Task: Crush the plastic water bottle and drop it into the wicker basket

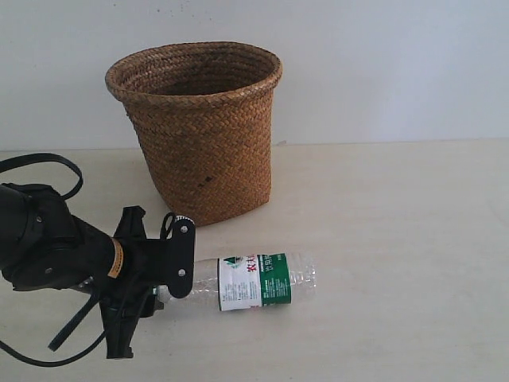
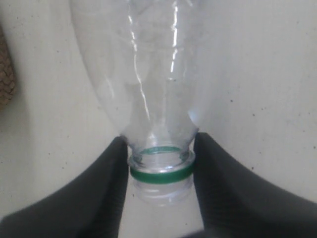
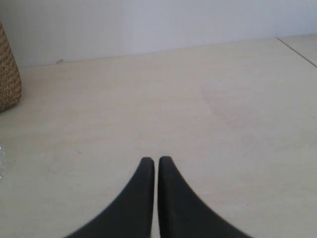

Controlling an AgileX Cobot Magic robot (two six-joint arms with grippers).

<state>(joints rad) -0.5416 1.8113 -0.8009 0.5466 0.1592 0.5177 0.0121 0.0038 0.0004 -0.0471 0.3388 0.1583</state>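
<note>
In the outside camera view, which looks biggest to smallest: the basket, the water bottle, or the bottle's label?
1. wicker basket, clearly largest.
2. plastic water bottle, though it lies nearer the camera.
3. bottle's label, smallest.

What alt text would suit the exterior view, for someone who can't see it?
A robot's black left pincer grips the neck of a small clear plastic water bottle with a white-and-green label, lying on its side on a pale table. Behind stands a tall brown woven wicker basket.

Bright, soft light; glare streaks the bottle (image 2: 148,74).
</note>
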